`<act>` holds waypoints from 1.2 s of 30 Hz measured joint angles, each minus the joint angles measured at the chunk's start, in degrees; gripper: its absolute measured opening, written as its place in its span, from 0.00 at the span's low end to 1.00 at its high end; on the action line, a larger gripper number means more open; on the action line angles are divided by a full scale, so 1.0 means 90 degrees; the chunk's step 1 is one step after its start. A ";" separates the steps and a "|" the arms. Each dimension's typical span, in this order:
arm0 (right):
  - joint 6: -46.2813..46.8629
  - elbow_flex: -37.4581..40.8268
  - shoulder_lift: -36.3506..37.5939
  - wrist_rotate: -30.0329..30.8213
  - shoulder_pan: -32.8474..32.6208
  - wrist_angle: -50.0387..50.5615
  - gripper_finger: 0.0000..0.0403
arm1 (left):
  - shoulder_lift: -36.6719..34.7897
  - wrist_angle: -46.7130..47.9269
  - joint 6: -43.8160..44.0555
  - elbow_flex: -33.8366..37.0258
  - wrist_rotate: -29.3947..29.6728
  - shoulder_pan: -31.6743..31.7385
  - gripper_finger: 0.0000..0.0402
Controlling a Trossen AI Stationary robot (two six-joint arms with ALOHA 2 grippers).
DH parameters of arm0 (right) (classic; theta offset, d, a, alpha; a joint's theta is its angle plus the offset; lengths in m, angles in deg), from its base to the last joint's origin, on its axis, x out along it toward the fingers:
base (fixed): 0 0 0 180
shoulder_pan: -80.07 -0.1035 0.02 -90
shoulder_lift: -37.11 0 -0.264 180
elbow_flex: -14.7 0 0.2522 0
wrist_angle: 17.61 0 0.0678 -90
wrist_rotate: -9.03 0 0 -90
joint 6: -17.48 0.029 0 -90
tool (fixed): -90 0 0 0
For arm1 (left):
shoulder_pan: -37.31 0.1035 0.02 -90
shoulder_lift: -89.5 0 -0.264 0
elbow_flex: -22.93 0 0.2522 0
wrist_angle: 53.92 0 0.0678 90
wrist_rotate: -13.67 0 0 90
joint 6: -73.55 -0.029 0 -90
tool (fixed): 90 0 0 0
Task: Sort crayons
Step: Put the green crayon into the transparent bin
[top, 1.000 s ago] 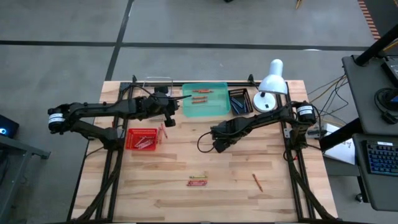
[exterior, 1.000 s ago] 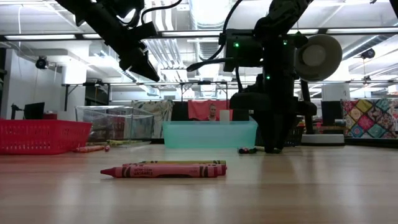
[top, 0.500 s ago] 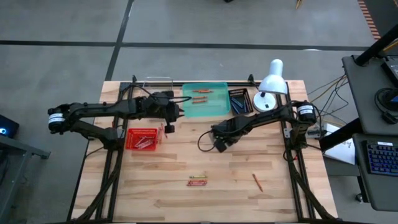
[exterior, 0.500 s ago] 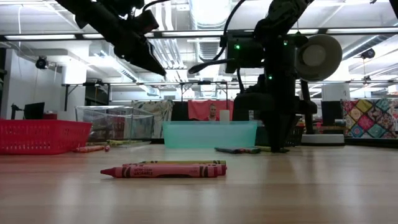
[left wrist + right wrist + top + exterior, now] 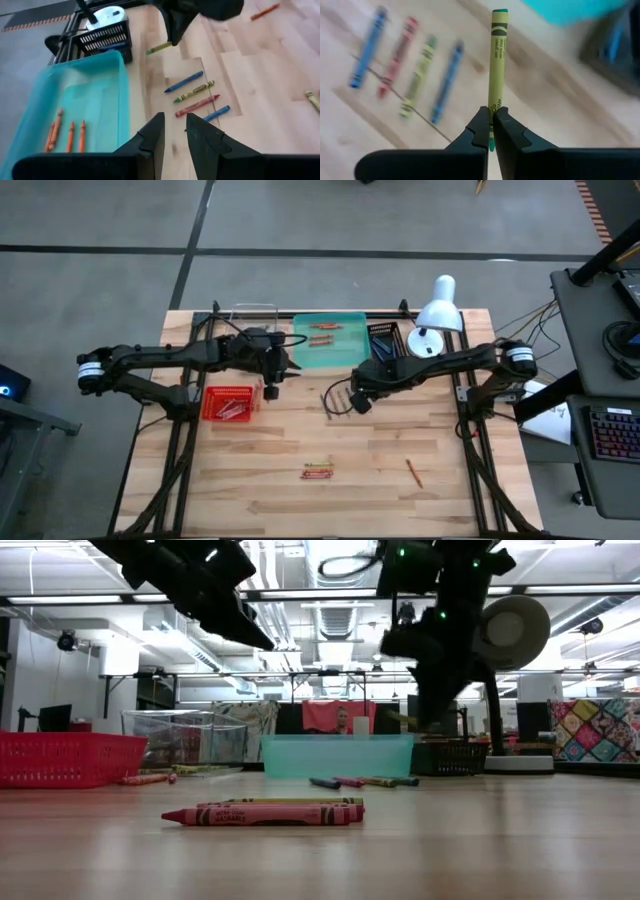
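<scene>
Holding a yellow-green crayon (image 5: 496,75) pinched between its fingers, the right gripper (image 5: 491,131) hangs above four loose crayons (image 5: 196,95) just beside the teal tray (image 5: 350,352). Orange crayons (image 5: 65,135) already lie inside that tray. The left gripper (image 5: 172,132), fingers narrowly parted and empty, moves near it. Several crayons remain unsorted on the bench (image 5: 480,500).

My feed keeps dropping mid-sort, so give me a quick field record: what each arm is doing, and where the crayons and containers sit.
right gripper: shut on yellow-green crayon, raised above the table
left gripper: holds nothing, raised beside the teal tray
teal tray contents: orange crayons
loose row of four crayons: on the table under the right gripper
red mesh basket: holds red crayons
front of table: red and yellow-green pair, one orange crayon
</scene>
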 joint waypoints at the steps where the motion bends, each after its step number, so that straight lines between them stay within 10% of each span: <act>1: -0.0155 0.0044 0.0069 0.0003 0.0000 -0.0218 0.02 | 0.0000 0.0068 -0.0011 0.0000 -0.0001 0.0002 0.16; 9: -0.0814 0.0234 0.0409 -0.0034 -0.0002 -0.1194 0.02 | 0.0427 0.1827 -0.0355 0.0076 -0.0592 -0.0049 0.14; 36: -0.1590 0.0244 0.0404 -0.0041 -0.0002 -0.1470 0.02 | 0.2924 -0.0341 0.0224 0.0223 -0.0831 -0.0627 0.00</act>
